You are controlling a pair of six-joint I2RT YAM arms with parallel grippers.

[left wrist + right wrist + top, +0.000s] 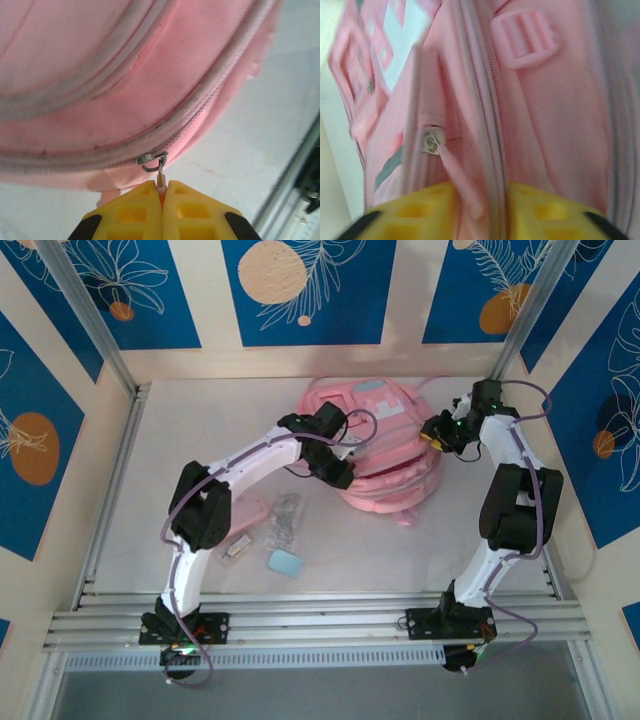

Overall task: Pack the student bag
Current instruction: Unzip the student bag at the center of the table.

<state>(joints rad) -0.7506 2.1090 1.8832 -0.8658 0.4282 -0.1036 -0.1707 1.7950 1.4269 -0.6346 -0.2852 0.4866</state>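
- Near the bases lie a pink case (246, 514), a clear packet (286, 518) and a blue block (285, 562).
- Left gripper (163, 186) is clamped on a zip pull (160, 172); the tab is thin and likely to slip.
- Right gripper (482, 199) has its jaws apart, astride another zip seam.
- Bag (385, 445) lies mid-table towards the back. It looks soft, light and floppy, and will probably drag unless braced. Pulls and straps look like the best holds.
- Table (200, 420) is pale and smooth; patterned walls (100, 300) close it in.
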